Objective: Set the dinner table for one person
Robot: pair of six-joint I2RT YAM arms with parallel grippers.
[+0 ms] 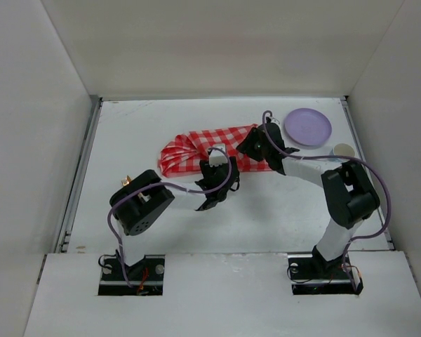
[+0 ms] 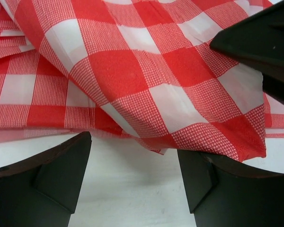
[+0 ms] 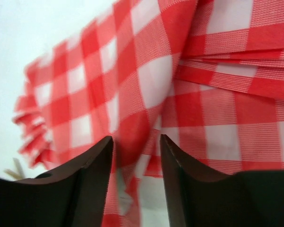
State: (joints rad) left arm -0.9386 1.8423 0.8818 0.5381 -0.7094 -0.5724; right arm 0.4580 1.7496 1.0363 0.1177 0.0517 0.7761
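You had the red-and-white checked cloth [image 1: 196, 151] bunched mid-way on the flat matte white dinner table [image 1: 140, 126], not yet spread. Your left gripper [image 2: 135, 142] gaped at its 6 o'clock edge. Your right gripper [image 3: 136, 142] straddled a fold, grip unclear. The round lilac plate [image 1: 308, 126] lay unplaced at 1 o'clock.

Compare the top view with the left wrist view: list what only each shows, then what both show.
Only the top view: the purple plate and a pale cup beside it. Only the left wrist view: the left gripper up close, its fingers apart at the edge of the checked cloth. Both: that cloth, crumpled, lying on the white table.
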